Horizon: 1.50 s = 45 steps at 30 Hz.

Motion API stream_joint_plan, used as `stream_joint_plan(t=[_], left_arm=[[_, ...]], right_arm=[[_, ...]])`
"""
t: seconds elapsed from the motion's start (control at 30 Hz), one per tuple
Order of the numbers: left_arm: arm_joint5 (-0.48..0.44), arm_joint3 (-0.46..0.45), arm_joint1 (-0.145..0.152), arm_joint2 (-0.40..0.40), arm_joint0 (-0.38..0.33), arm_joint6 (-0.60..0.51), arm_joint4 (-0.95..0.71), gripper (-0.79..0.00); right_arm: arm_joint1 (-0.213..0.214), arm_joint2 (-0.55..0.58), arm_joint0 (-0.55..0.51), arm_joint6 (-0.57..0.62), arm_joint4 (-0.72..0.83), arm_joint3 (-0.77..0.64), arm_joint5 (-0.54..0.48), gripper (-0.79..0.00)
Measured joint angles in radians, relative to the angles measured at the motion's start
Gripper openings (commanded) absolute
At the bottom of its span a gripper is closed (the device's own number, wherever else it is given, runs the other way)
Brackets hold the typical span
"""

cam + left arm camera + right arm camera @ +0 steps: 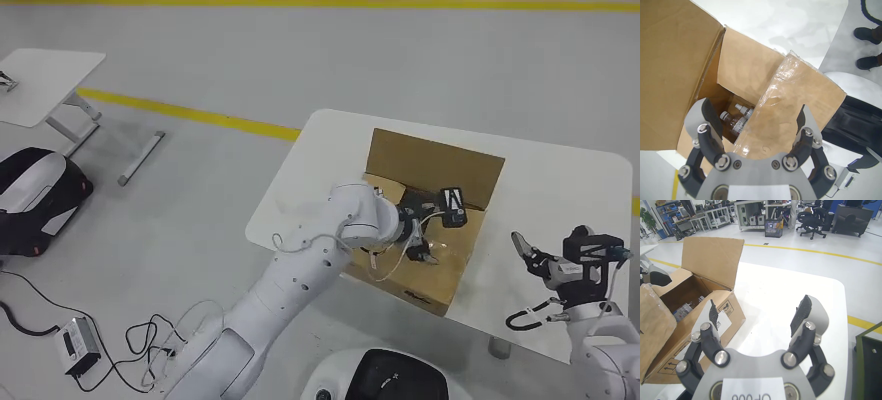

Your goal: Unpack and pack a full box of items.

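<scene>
An open cardboard box (432,170) stands on the white table (570,190), with its far flap upright. My left gripper (425,250) hangs open over the box's near side. In the left wrist view the left gripper (755,117) has a tape-covered flap (795,91) between its spread fingers. Deep in the box lie a clear labelled bottle (734,124) and a small white-capped bottle (744,110). My right gripper (530,258) is open and holds nothing, above bare table right of the box. The right gripper (757,315) faces the box (711,256), where the labelled bottle (683,310) shows inside.
Bare tabletop (776,291) stretches right of and behind the box. A dark green cart (868,351) stands off the table's right edge. A second white table (45,80) stands far to the left across the floor.
</scene>
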Motion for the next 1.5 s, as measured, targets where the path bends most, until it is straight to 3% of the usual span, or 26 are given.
stream_joint_plan(t=[0.13,0.37,0.73,0.77,0.8,0.83,0.87,1.17,1.5], left_arm=[[0.031,0.085,0.019,0.097,-0.08,-0.031,-0.161,0.0],[0.045,0.145,0.094,0.31,-0.216,-0.044,-0.371,0.0],[0.047,0.136,0.175,0.462,-0.317,-0.046,-0.531,-0.015],[0.045,0.137,0.181,0.47,-0.325,-0.044,-0.539,-0.108],[0.044,0.137,0.185,0.474,-0.33,-0.043,-0.547,-0.372],[0.043,0.136,0.188,0.479,-0.335,-0.042,-0.554,-0.551],[0.041,0.133,0.192,0.486,-0.342,-0.04,-0.557,-0.785],[0.002,0.111,0.215,0.524,-0.38,-0.002,-0.529,-0.785],[-0.012,0.098,0.235,0.484,-0.385,0.013,-0.517,-0.785]], right_arm=[[0.001,0.006,-0.009,-0.001,0.0,-0.004,0.007,0.0],[0.002,0.009,-0.013,-0.003,0.002,-0.005,0.013,0.0],[0.002,0.002,-0.01,-0.006,0.005,0.003,0.017,0.0],[0.002,0.001,-0.009,-0.007,0.005,0.004,0.017,0.0],[0.002,0.001,-0.008,-0.008,0.006,0.005,0.017,0.0],[0.002,0.0,-0.008,-0.008,0.006,0.006,0.017,0.0],[0.002,0.0,-0.007,-0.009,0.005,0.008,0.017,0.0],[0.003,0.002,-0.006,-0.013,0.004,0.016,0.024,0.0],[0.0,-0.017,0.035,0.002,0.093,0.05,-0.043,0.0]])
